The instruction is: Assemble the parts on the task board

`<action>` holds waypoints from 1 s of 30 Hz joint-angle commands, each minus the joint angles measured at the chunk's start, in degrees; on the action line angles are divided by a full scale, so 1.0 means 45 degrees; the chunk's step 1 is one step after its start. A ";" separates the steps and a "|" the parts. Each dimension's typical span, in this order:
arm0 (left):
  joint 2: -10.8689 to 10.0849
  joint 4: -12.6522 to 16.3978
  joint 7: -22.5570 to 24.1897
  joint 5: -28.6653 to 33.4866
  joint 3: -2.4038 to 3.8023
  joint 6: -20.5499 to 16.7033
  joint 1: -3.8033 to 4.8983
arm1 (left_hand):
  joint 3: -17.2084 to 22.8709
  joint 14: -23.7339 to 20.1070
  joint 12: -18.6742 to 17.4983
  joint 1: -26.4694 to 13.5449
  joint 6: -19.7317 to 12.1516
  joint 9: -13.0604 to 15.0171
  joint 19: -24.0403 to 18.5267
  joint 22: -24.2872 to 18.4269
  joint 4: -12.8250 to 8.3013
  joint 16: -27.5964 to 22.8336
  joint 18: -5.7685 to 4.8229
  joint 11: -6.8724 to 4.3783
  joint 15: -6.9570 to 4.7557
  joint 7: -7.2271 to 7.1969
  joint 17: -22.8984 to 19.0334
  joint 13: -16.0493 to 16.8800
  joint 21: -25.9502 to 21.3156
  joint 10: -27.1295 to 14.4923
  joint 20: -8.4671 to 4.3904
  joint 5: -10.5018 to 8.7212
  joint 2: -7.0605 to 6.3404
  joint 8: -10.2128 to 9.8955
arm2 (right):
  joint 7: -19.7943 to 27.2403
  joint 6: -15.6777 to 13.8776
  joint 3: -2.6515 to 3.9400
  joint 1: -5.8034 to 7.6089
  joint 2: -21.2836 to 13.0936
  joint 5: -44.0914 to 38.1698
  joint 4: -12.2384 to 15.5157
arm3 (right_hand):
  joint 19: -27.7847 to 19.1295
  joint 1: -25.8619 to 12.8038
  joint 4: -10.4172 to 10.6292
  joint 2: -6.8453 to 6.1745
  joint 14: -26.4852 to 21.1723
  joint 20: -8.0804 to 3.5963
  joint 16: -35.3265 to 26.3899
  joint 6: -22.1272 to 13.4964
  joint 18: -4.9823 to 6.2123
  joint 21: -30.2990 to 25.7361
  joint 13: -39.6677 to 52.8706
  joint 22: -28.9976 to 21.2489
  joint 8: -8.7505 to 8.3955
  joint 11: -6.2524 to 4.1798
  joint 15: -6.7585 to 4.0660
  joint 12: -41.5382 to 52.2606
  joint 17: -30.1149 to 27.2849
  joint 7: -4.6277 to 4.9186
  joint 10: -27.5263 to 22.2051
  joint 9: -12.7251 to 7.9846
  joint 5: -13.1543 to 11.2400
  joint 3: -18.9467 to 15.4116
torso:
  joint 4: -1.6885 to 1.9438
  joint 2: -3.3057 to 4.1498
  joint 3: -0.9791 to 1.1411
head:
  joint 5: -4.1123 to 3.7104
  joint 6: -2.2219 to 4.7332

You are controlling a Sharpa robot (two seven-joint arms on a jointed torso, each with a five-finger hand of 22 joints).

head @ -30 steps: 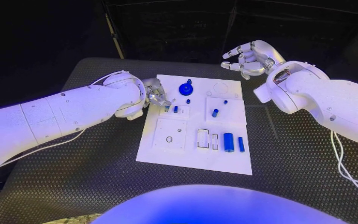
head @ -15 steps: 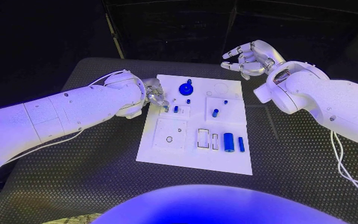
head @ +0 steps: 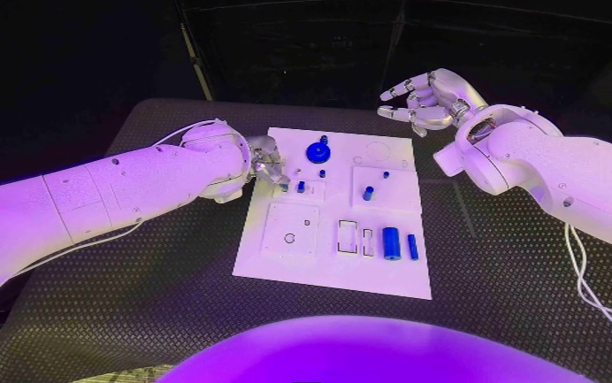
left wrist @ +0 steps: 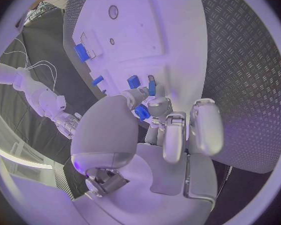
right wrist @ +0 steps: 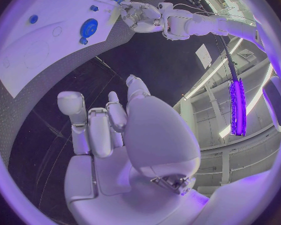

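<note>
Fingertips of my left hand [head: 265, 160] are down at the far-left part of the task board [head: 294, 259], drawn close together. In the left wrist view a small blue part [left wrist: 142, 113] sits between the thumb and the fingers [left wrist: 158, 106], so I believe the hand pinches it, though the view there is crowded and I am not fully sure. Just beyond these fingertips stand two short blue pegs [left wrist: 133, 81], and a little further from them I see a flat blue piece [left wrist: 82, 51].

Beside the left fingers, toward the middle of the board, lies the round blue gear [head: 317, 153]. Well away from them, on the near side of the board, a thick blue cylinder [head: 392, 244] and a thin blue pin [head: 412, 245] lie side by side next to two rectangular slots [head: 347, 235].

My right hand [head: 424, 102] hangs in the air beyond the far-right corner of the board, apart from it. Its fingers are loosely curved and spread, with nothing between them. The gear [right wrist: 88, 28] is the nearest part to these fingers, yet well apart.
</note>
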 commanded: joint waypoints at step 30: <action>0.0050 0.0003 -0.0120 -0.0060 -0.0057 0.1129 -0.0042 | 0.1979 0.1311 0.0170 -0.0236 -0.0060 0.0093 0.0214 0.0200 -0.1829 0.0039 -0.0064 -0.0029 -0.0106 -0.0104 0.3355 0.0111 0.0050 0.0088 -0.0089 0.0110 0.0035 0.0263 | 0.0070 0.0129 0.0009 0.0021 0.0020 0.0060 0.0006 | 0.0045 -0.0042 0.0002 0.0129 0.0559 -0.0065 -0.0054 -0.0017 0.0095 -0.0044 -0.0002 -0.0012 0.0078 -0.0012 -0.0094 0.0037 0.0008 -0.0081 0.0047 -0.0013 0.0072 -0.0011 | 0.0009 0.0002 0.0001 | 0.0037 0.0002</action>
